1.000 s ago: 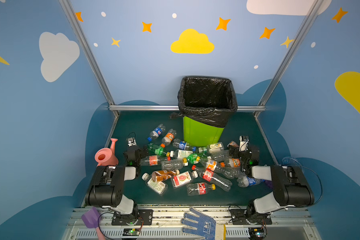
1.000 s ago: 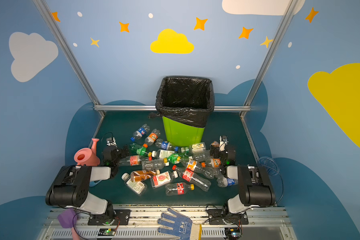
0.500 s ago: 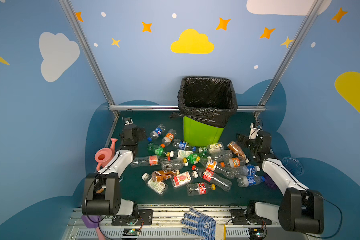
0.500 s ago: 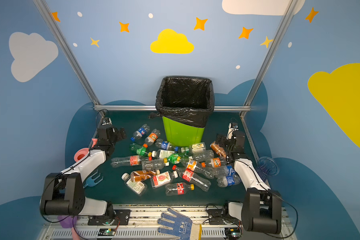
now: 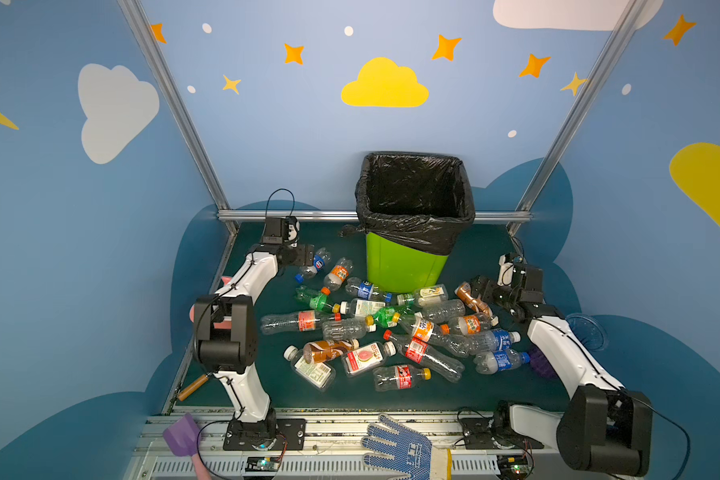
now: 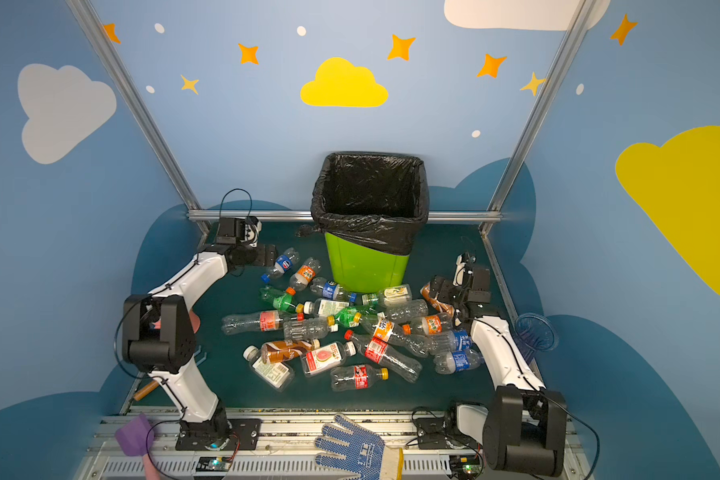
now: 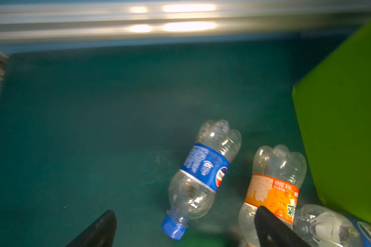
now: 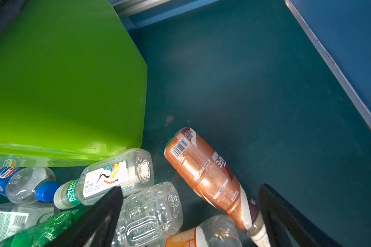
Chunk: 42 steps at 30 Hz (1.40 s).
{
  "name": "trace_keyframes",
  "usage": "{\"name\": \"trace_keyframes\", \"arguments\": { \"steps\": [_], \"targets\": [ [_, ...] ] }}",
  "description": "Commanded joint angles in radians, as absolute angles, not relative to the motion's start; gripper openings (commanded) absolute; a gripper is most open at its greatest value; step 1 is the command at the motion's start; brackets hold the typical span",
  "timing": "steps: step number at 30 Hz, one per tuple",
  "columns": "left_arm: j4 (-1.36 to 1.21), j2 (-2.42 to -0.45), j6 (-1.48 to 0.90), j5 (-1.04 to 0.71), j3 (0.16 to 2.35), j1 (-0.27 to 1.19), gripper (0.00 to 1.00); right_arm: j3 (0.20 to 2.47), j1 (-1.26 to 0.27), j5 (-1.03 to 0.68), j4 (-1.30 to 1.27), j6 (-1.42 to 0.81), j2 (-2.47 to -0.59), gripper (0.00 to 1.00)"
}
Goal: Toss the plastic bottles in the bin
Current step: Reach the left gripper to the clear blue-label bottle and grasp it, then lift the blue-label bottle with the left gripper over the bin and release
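Observation:
The lime-green bin [image 5: 406, 266] [image 6: 364, 266] with its black bag stands at the back middle. Several plastic bottles lie heaped on the green mat in front of it. My left gripper [image 5: 305, 255] [image 6: 267, 254] hovers open at the back left. In the left wrist view its jaws [image 7: 185, 211] straddle the blue-capped, blue-labelled bottle [image 7: 204, 169], beside an orange-labelled bottle [image 7: 272, 188]. My right gripper [image 5: 481, 286] [image 6: 435, 291] is open right of the bin. In the right wrist view its jaws [image 8: 191, 189] stand over the brown bottle [image 8: 206, 175] and a clear ribbed bottle [image 8: 150, 211], touching neither.
The pink watering can [image 5: 225, 282] is mostly hidden behind the left arm. A clear blue-purple vase [image 5: 587, 332] sits at the right mat edge. A blue-dotted glove [image 5: 400, 449] and a purple scoop [image 5: 181, 432] lie on the front rail. An aluminium rail [image 5: 329, 215] bounds the back.
Both arms unfolded from low at the front and reached toward the back: the left gripper to the back-left bottles, the right to the brown bottle beside the bin. Both stayed open.

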<state>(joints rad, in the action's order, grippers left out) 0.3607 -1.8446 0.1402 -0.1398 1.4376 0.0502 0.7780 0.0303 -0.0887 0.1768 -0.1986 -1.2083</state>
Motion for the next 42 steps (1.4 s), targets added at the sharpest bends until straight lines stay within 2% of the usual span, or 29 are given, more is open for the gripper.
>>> {"name": "trace_keyframes", "arguments": {
  "steps": [1, 8, 20, 23, 36, 40, 42],
  "targets": [
    [0.520, -1.924, 0.216, -0.173, 1.528, 0.079, 0.98, 0.801, 0.040, -0.087, 0.228, -0.209, -1.195, 0.98],
    [0.663, -2.102, 0.238, -0.146, 1.748, 0.097, 0.91, 0.796, 0.056, -0.070, 0.259, -0.203, -1.179, 0.98],
    [0.762, -2.218, 0.279, -0.012, 1.864, 0.124, 0.82, 0.790, 0.076, -0.059, 0.263, -0.222, -1.184, 0.98],
    [0.786, -2.247, 0.274, 0.013, 1.902, 0.130, 0.77, 0.791, 0.078, -0.064, 0.256, -0.232, -1.199, 0.98],
    [0.913, -2.425, 0.311, 0.109, 2.151, 0.167, 0.77, 0.790, 0.086, -0.065, 0.270, -0.221, -1.223, 0.98],
    [0.943, -2.454, 0.310, 0.120, 2.190, 0.166, 0.61, 0.783, 0.092, -0.070, 0.268, -0.222, -1.215, 0.98],
    [0.940, -2.454, 0.309, 0.123, 2.192, 0.167, 0.61, 0.781, 0.094, -0.075, 0.266, -0.224, -1.214, 0.98]
  ]
}}
